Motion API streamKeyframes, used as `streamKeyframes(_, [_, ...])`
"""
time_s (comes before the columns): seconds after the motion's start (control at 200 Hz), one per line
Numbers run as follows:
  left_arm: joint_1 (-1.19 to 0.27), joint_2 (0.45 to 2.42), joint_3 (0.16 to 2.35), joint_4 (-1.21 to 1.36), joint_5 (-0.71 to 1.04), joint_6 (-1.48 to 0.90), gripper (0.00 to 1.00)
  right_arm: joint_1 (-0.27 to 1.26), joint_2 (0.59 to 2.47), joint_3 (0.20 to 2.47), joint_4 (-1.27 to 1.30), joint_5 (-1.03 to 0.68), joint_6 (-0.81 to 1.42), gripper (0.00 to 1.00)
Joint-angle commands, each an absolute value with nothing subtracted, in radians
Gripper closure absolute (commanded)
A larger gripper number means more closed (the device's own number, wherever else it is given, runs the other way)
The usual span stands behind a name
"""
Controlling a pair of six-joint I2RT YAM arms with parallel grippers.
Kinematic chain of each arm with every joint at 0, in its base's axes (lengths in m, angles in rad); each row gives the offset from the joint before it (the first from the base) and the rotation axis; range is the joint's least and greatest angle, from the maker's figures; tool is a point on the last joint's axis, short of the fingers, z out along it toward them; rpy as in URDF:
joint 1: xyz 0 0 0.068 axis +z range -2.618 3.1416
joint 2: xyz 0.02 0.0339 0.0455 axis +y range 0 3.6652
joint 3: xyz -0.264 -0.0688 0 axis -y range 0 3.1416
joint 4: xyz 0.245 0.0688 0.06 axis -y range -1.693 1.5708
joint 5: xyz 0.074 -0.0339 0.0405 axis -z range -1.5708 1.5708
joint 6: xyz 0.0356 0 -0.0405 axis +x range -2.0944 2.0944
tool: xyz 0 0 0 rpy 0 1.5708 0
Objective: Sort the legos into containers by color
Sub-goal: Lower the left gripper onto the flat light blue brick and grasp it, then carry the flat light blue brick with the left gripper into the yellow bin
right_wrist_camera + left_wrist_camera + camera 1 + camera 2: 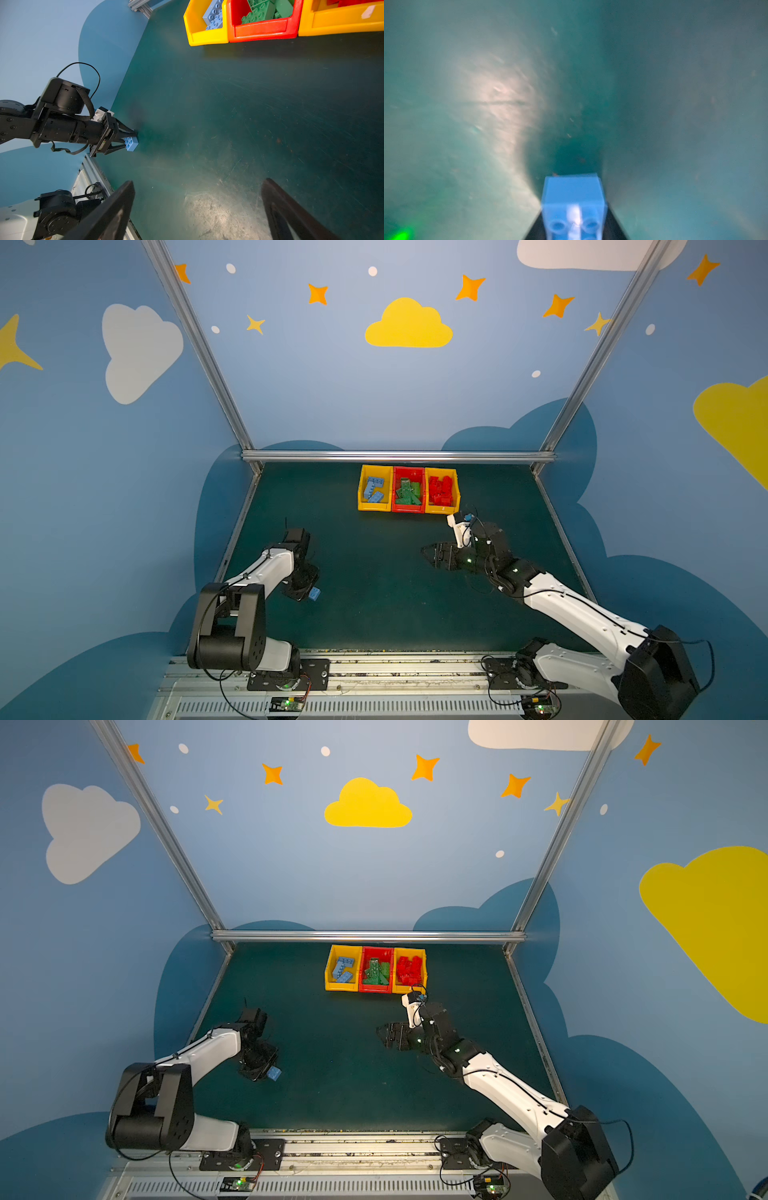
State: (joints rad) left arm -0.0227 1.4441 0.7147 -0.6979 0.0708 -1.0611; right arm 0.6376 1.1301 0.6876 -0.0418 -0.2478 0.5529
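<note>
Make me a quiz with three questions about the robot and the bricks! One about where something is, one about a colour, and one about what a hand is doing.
1. Where are the green bricks?
A) in the red bin
B) in a yellow bin
C) on the table

2. What colour is the brick in the left hand?
A) red
B) green
C) light blue

3. How is the right hand?
A) shut on a brick
B) open and empty
C) shut on a bin

Answers:
1 A: the green ones fill the middle bin, which is red.
2 C: the left wrist view shows it light blue.
3 B: it gapes wide with nothing in it.
</note>
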Motion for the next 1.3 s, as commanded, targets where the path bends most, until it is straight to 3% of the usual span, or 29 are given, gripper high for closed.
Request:
streamKeyframes(0.0, [-0.016,1.508,0.685,-0.627,0.049,-1.023,0.74,0.640,1.142,0.676,-0.052,-0.239,0.543,0.07])
streamKeyframes(0.155, [-0.034,1.502,0.737,-0.651,0.047,-0.991,0.82,0.640,1.148,0.687,-0.082,-0.234,0.542,0.07])
streamKeyframes(0.511, [-0.211,1.589,1.108,-0.723,-0.053,-0.917,0.85,0.640,1.074,0.679,-0.181,-0.185,0.541,0.07])
streamKeyframes(0.811, [-0.324,1.888,1.566,-0.743,-0.067,-0.811,0.85,0.637,1.001,0.708,-0.295,-0.111,0.522,0.07])
streamKeyframes(1.296, [-0.346,2.463,2.530,-1.003,-0.067,-0.677,0.83,0.616,0.928,0.715,-0.417,-0.041,0.514,0.07])
